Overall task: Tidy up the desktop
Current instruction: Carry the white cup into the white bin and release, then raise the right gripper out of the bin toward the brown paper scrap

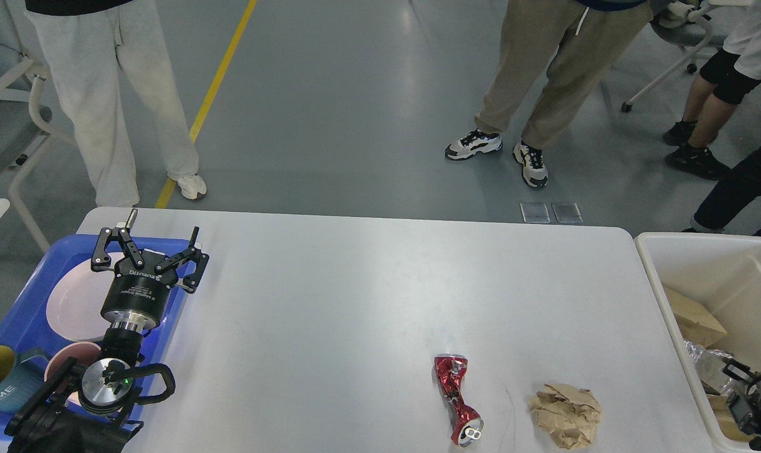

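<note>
Bench point(355, 302): crushed can point(457, 399), paper wad point(566, 415) near front right. Left hand point(146, 248) open, empty, above blue tray point(25, 299). Right hand point(755, 402) over bin point(682, 251), state indiscernible.

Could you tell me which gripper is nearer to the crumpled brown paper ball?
Right. The right gripper sits over the bin beside the crumpled brown paper ball; the left gripper is far across the desktop.
</note>
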